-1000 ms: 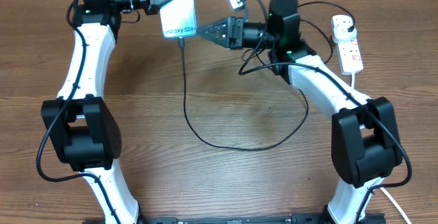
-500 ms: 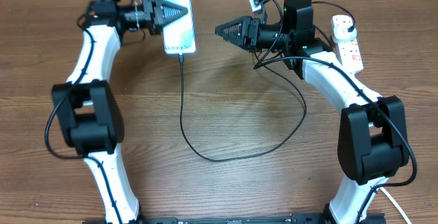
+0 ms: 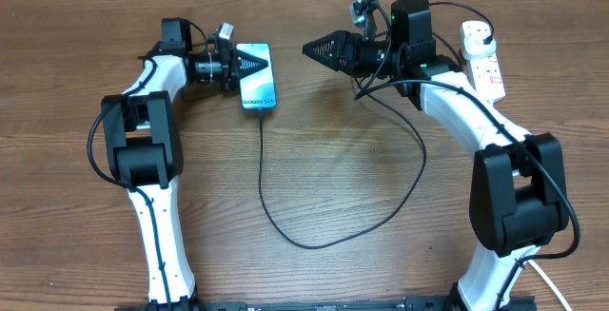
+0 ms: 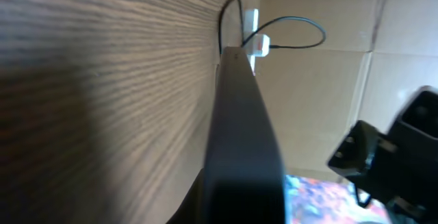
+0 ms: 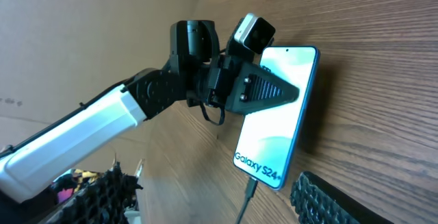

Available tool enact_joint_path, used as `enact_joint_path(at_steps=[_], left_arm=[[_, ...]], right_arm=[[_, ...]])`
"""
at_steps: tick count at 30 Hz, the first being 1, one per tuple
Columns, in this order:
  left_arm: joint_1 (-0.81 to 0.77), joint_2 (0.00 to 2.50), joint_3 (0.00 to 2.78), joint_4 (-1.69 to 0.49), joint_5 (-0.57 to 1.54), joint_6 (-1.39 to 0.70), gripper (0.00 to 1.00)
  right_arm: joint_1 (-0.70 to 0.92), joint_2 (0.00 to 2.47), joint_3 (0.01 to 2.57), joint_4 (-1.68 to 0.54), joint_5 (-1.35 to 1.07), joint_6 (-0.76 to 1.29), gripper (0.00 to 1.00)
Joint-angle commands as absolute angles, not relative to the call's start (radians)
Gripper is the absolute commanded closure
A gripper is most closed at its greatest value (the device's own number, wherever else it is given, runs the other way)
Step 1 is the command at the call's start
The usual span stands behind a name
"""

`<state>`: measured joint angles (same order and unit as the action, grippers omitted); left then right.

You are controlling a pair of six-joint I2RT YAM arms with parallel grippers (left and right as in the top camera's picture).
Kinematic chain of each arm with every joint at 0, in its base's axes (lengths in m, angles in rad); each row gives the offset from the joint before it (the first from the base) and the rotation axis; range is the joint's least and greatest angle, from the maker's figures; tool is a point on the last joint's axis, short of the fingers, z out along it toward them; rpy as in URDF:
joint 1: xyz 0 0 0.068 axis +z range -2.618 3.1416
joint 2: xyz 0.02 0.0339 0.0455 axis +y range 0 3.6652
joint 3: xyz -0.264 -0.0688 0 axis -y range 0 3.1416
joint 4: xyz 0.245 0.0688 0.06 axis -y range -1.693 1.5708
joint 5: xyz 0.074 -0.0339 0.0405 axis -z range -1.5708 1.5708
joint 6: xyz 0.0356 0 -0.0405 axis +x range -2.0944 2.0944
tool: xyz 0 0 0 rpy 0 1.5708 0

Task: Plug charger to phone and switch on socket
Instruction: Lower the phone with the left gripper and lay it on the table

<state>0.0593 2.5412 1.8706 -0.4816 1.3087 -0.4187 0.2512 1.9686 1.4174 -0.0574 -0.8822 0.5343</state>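
left arm is being drawn in and lowered: the phone (image 3: 262, 87) is now being held low just left of the table's centre, clamped in the left gripper (image 3: 255, 64). the right gripper (image 3: 309, 48), fingers apart and empty, is being backed off. the socket (image 3: 483, 64) is being left unswitched at far right. the charger (image 3: 262, 154) is being judged plugged in. the connector seat and switch position are not being resolved.

My right gripper (image 3: 309, 48) wears matt black plastic with a ribbed pad (image 5: 321, 198); the phone (image 3: 258, 75) shows a glossy glass face, the table (image 3: 343, 178) matt grained wood, the socket (image 3: 487, 68) smooth white plastic
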Motion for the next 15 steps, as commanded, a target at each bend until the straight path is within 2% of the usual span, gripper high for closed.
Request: enact_joint_path(at_steps=[1, 15], left_arm=[[0.039, 2.524, 1.887, -0.493, 1.248, -0.358, 0.96], [0.01, 2.522, 1.888, -0.682, 0.894, -0.223, 0.96]], right_arm=[[0.255, 1.977, 1.427, -0.059, -0.858, 0.515, 0.24], [0.255, 1.977, 1.427, -0.084, -0.819, 0.514, 0.23]])
